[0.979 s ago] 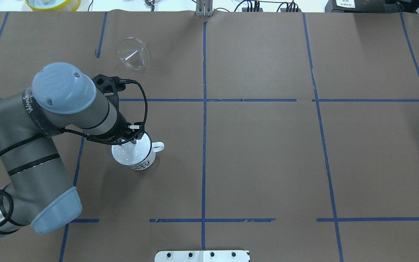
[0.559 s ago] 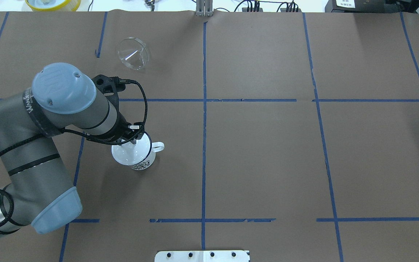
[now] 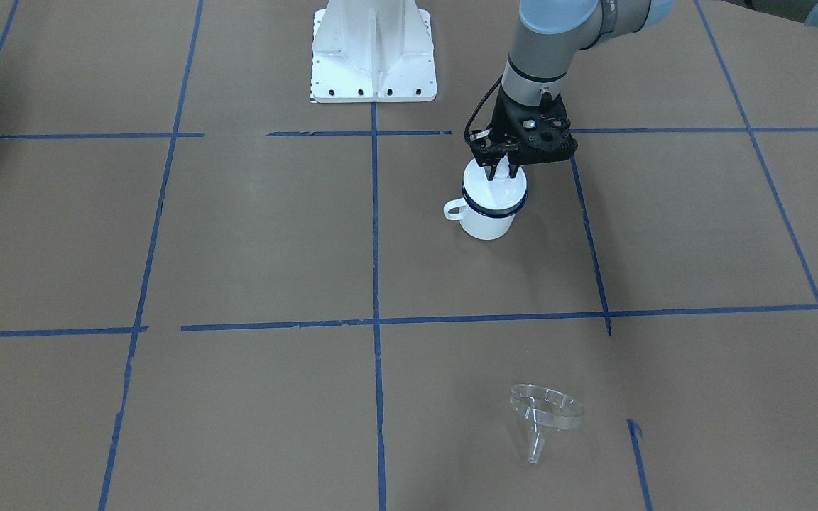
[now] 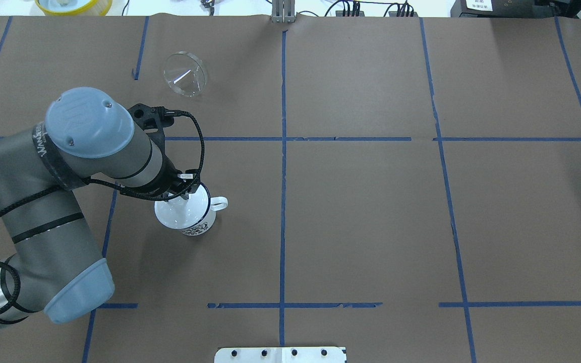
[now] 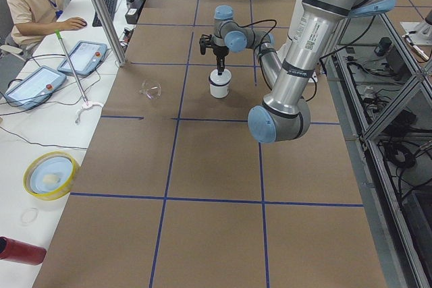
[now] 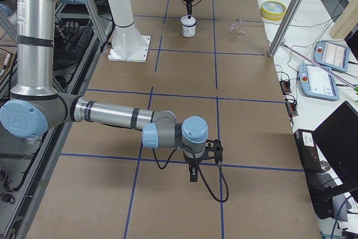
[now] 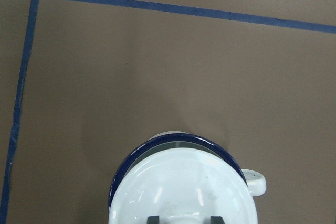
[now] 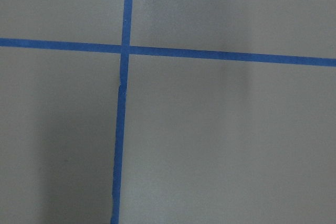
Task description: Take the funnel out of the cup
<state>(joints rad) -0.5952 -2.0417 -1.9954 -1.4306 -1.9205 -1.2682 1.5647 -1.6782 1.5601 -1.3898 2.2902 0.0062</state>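
Frontally, left pincer (image 3: 502, 172) seemingly grips lid (image 3: 495, 197); overhead hidden.

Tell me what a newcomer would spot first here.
The left pincer hangs right over the white enamel mug, straddling the knob of a white domed lid at the top of the mug; whether it grips the knob can't be told. Next, the clear plastic funnel lies tipped over alone on the brown paper, well away from the mug toward the operators' side.
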